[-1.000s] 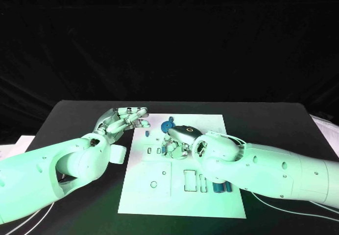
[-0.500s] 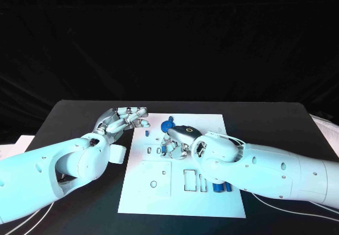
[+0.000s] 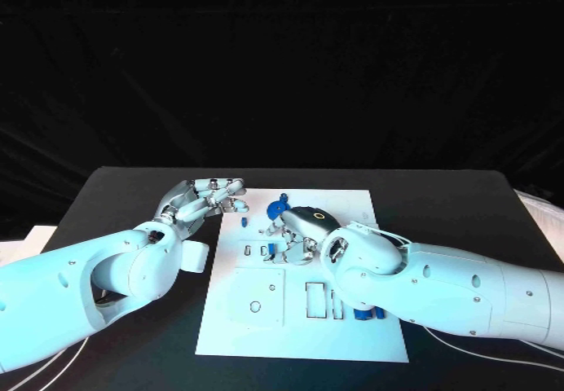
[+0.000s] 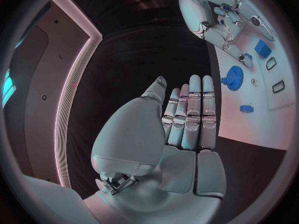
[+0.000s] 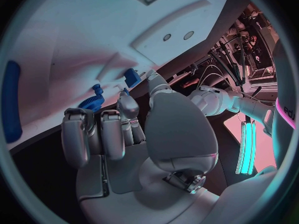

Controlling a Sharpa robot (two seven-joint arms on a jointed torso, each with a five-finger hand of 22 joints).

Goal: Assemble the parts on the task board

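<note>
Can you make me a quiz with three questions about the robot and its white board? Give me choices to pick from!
1. Where is the left hand?
A. at the task board's far left corner
B. on the board's near edge
C. off the table

2. What colour is the gear?
A. red
B. blue
C. yellow

3. What is the left hand holding?
A. a gear
B. a peg
C. nothing

Answers:
1 A, the head view shows it beside the board's far left corner.
2 B, the gear is blue in the head and left wrist views.
3 C, the left wrist view shows straight fingers and a bare palm.
</note>
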